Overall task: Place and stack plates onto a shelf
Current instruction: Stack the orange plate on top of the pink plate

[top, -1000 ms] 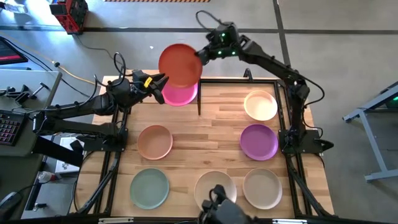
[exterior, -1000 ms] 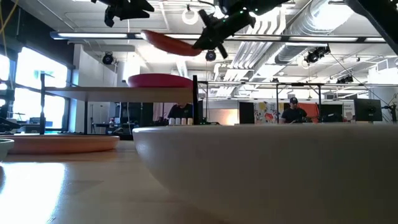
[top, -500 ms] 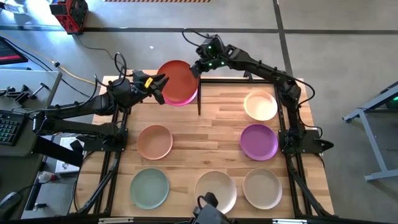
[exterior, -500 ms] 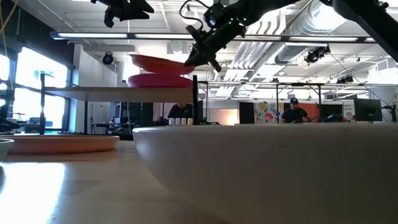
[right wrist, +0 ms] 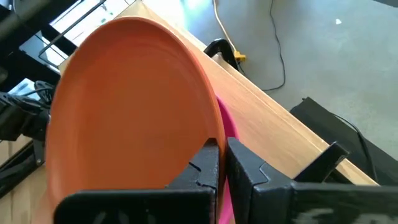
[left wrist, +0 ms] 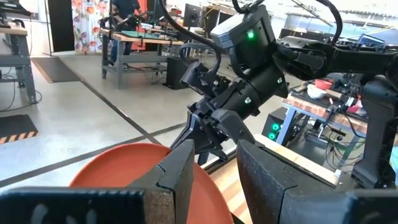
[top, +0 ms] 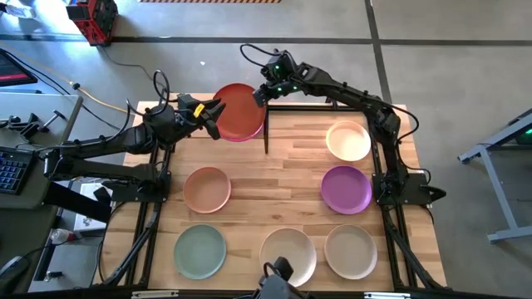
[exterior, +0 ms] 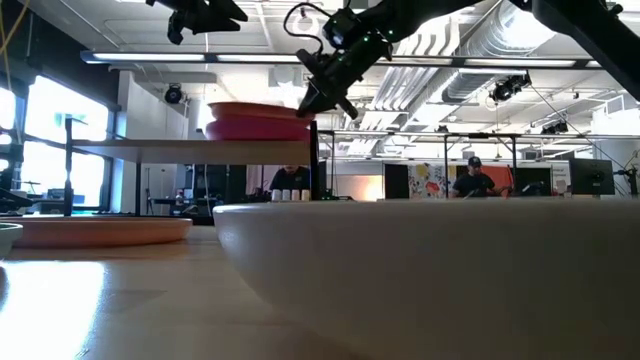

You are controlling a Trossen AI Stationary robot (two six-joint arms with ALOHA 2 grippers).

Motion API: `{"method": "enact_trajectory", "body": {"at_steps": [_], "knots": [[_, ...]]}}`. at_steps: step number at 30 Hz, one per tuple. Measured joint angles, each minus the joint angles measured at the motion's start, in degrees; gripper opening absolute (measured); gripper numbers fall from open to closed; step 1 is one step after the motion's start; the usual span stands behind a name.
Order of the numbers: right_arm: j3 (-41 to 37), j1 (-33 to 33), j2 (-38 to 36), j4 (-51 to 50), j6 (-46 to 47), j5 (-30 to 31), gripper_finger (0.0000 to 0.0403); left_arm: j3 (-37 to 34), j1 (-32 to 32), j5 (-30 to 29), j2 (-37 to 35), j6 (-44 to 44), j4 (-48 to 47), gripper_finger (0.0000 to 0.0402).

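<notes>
A: Right jaws (top: 263,92)?
B: Pinched together on the orange plate's (top: 239,111) rim, plate stretching away from them, lying on the magenta plate (exterior: 258,129) on the shelf (exterior: 190,150).
A: Left jaws (top: 218,111)?
B: Apart, holding nothing, orange plate just beside and below them, opposite rim.

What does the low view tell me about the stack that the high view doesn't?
Only the low view shows height: the orange plate sits on the magenta plate, both on the raised shelf. Only the high view shows the layout: six more plates spread over the table, and the left gripper beside the stack. Both show the right gripper shut on the orange plate's rim.
</notes>
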Motion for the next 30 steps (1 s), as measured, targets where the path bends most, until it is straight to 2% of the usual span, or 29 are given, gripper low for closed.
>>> {"method": "enact_trajectory", "body": {"at_steps": [30], "knots": [[0.0,0.1,0.3,-0.4,-4.1,-1.8,0.0001,0.0,0.0,0.0,0.0,0.0,-0.1,0.011]]}}
